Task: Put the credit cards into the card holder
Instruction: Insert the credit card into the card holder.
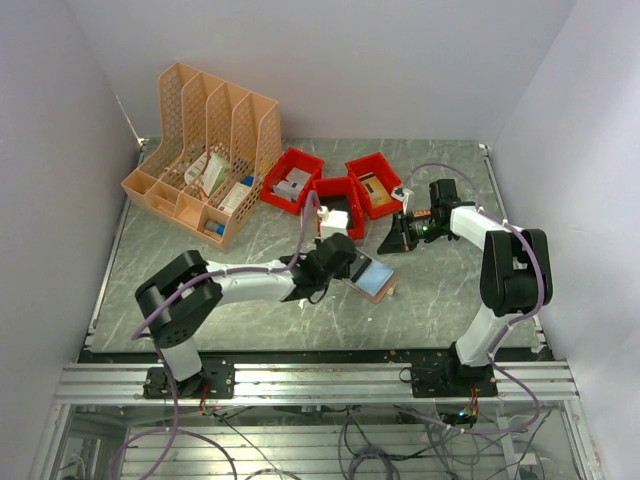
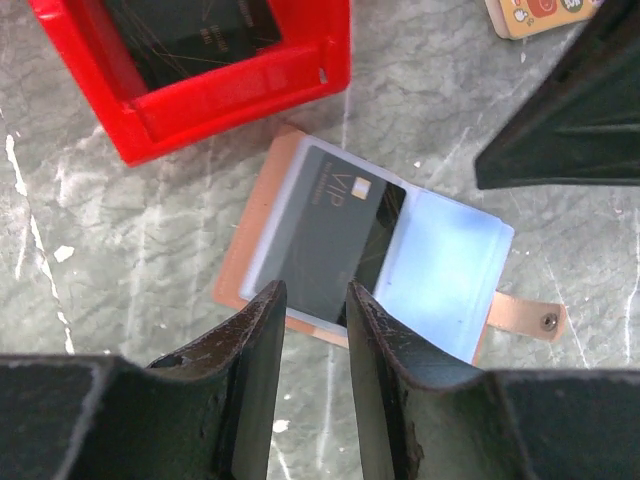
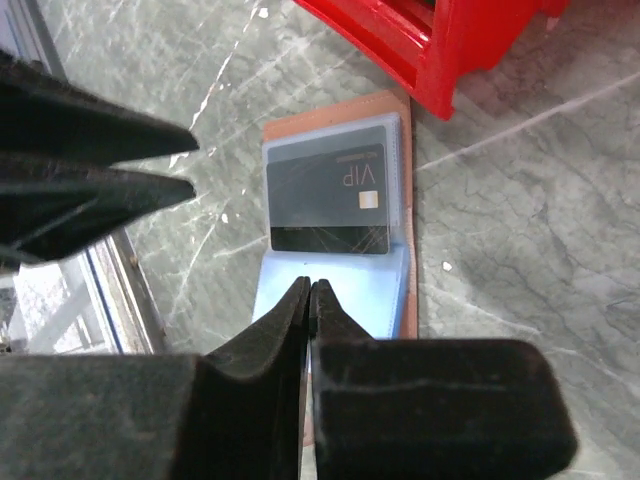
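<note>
While the card holder (image 2: 445, 270) lies open on the table (image 2: 150, 250) with a dark card (image 2: 330, 230) tucked in, the empty left claw (image 2: 312, 295) hangs half open over it, maybe to hold it flat, and the right claw (image 3: 311, 290) is pinched tight, empty.

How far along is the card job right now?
Done: card holder lies open, a dark VIP card mostly inside a clear sleeve, one edge sticking out. In hand: nothing; left gripper open over it, right gripper shut, empty. Left: push that card home, close the holder.
</note>
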Robot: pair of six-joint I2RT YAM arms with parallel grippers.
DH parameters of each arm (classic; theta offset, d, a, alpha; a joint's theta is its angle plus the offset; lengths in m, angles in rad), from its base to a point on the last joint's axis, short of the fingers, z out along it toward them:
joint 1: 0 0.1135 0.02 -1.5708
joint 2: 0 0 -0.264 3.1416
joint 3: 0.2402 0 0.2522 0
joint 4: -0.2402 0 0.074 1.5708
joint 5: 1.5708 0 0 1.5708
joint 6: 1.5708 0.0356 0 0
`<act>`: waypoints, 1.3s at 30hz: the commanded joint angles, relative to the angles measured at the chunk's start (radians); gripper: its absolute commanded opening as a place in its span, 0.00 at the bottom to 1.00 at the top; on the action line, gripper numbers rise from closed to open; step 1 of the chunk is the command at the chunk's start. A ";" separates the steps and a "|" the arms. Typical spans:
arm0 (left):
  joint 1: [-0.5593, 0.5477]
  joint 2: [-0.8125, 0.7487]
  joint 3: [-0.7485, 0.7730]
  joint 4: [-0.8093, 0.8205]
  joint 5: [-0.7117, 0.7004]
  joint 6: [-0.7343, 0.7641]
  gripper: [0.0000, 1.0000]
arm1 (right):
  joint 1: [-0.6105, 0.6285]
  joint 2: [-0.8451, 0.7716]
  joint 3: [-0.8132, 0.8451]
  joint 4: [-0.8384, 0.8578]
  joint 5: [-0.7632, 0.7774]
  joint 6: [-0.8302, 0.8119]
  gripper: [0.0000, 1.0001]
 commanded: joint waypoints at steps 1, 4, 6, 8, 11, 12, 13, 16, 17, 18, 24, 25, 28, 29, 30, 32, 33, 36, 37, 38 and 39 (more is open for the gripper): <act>0.101 -0.052 -0.085 0.163 0.239 0.014 0.43 | 0.012 -0.015 -0.022 -0.006 -0.002 -0.065 0.00; 0.175 -0.028 -0.101 0.186 0.363 0.001 0.43 | 0.037 0.019 -0.014 -0.024 0.023 -0.046 0.00; 0.209 0.003 -0.086 0.181 0.399 0.001 0.42 | 0.056 0.029 -0.019 -0.006 0.059 -0.018 0.00; 0.223 0.048 -0.069 0.176 0.420 0.003 0.41 | 0.077 0.032 -0.026 0.019 0.101 0.010 0.00; 0.231 0.096 -0.047 0.158 0.423 0.004 0.39 | 0.111 0.039 -0.030 0.046 0.152 0.043 0.00; 0.231 0.107 -0.045 0.155 0.423 0.004 0.38 | 0.117 0.043 -0.031 0.053 0.167 0.055 0.00; 0.232 0.117 -0.044 0.152 0.425 0.004 0.36 | 0.120 0.047 -0.031 0.057 0.179 0.061 0.00; 0.232 0.135 -0.051 0.149 0.439 -0.003 0.33 | 0.120 0.058 -0.027 0.057 0.211 0.066 0.00; 0.233 0.138 -0.056 0.156 0.443 -0.005 0.32 | 0.122 0.060 -0.026 0.055 0.219 0.066 0.00; 0.233 0.139 -0.065 0.166 0.454 -0.007 0.31 | 0.121 0.061 -0.025 0.055 0.229 0.067 0.00; 0.209 0.130 -0.102 0.210 0.498 -0.042 0.27 | 0.102 0.053 0.001 0.000 0.256 0.018 0.00; 0.199 0.130 -0.103 0.210 0.497 -0.049 0.27 | 0.095 0.049 0.005 -0.012 0.261 0.000 0.00; 0.171 0.129 -0.109 0.221 0.492 -0.066 0.27 | 0.080 0.033 0.001 -0.034 0.264 -0.030 0.00; 0.163 0.128 -0.107 0.221 0.489 -0.072 0.27 | 0.078 0.028 -0.001 -0.042 0.269 -0.038 0.00; 0.153 0.129 -0.107 0.221 0.485 -0.078 0.27 | 0.076 0.025 -0.001 -0.047 0.275 -0.043 0.00; 0.139 0.129 -0.105 0.223 0.483 -0.088 0.27 | 0.071 0.020 0.001 -0.057 0.297 -0.056 0.00; 0.134 0.129 -0.103 0.223 0.479 -0.095 0.27 | 0.069 0.018 0.003 -0.062 0.310 -0.064 0.00; 0.121 0.123 -0.107 0.224 0.472 -0.105 0.27 | 0.055 0.016 0.015 -0.090 0.333 -0.091 0.00; 0.117 0.120 -0.108 0.224 0.471 -0.108 0.27 | 0.043 0.010 0.016 -0.100 0.332 -0.097 0.00; 0.116 0.118 -0.110 0.225 0.472 -0.111 0.27 | 0.037 0.002 0.012 -0.100 0.333 -0.099 0.00; 0.113 0.117 -0.111 0.227 0.473 -0.115 0.27 | 0.036 -0.008 0.003 -0.098 0.338 -0.101 0.00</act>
